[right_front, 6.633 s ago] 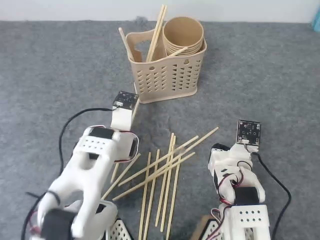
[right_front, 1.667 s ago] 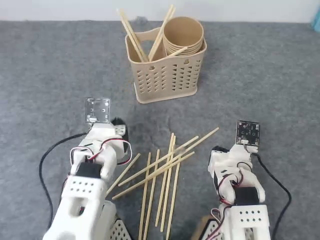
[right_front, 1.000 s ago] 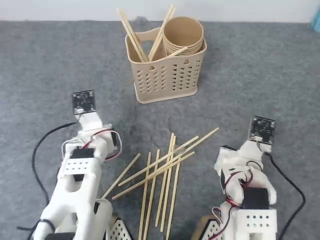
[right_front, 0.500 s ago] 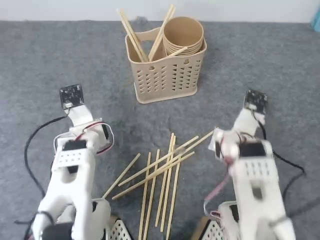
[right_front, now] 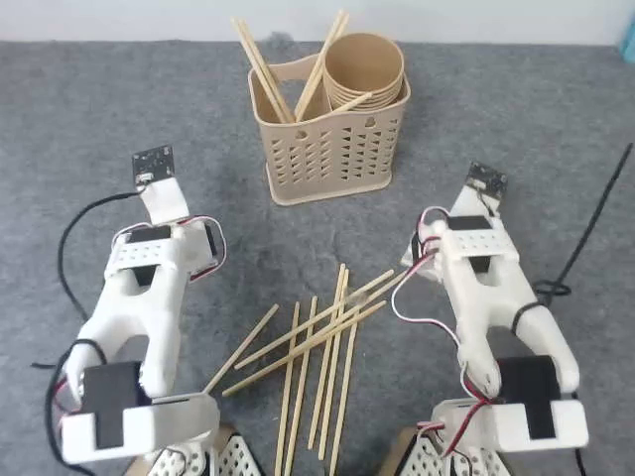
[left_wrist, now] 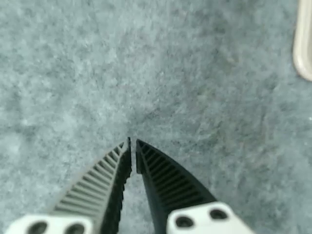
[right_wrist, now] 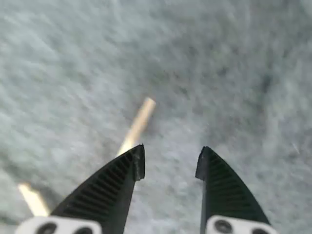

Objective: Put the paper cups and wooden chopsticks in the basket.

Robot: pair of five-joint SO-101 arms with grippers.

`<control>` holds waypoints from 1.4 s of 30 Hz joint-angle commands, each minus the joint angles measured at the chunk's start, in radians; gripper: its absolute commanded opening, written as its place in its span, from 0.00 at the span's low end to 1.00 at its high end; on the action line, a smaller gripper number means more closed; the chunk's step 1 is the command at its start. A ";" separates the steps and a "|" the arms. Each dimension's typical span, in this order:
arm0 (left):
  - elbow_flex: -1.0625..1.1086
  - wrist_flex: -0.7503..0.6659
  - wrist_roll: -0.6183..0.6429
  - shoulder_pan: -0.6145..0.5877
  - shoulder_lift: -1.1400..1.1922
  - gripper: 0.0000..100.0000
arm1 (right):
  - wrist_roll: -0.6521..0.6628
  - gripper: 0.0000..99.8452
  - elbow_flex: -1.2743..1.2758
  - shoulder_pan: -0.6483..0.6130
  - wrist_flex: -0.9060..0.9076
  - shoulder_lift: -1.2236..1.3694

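Observation:
The tan basket [right_front: 329, 149] stands at the back centre, holding stacked paper cups [right_front: 364, 65] and a few wooden chopsticks [right_front: 260, 61]. Several loose chopsticks [right_front: 319, 342] lie fanned on the carpet between the arms. My left gripper [left_wrist: 132, 143] is shut and empty over bare carpet, left of the pile; the left arm [right_front: 149, 288] stands there in the high view. My right gripper [right_wrist: 170, 156] is open just above the carpet, with a chopstick's far tip [right_wrist: 138, 123] slightly beyond its left finger. The right arm [right_front: 476, 273] stands at the pile's right end.
Grey carpet [right_front: 99, 109] covers the whole table. A corner of the basket [left_wrist: 304, 46] shows at the edge of the left wrist view. A black cable [right_front: 595, 223] trails off to the right of the right arm.
More chopsticks stand in the basket than at first. The left arm has pulled back to the left, away from the pile. The right arm has stretched forward to the pile's far right end.

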 commanded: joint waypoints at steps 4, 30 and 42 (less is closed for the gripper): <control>-0.039 0.005 0.011 0.002 -0.003 0.01 | -0.103 0.11 -0.104 -0.007 -0.031 0.002; -0.039 0.005 0.011 0.002 -0.003 0.01 | -0.137 0.01 -0.448 0.035 0.186 0.429; -0.039 0.005 0.011 0.000 -0.003 0.01 | -0.068 0.01 -0.448 0.039 0.512 -0.015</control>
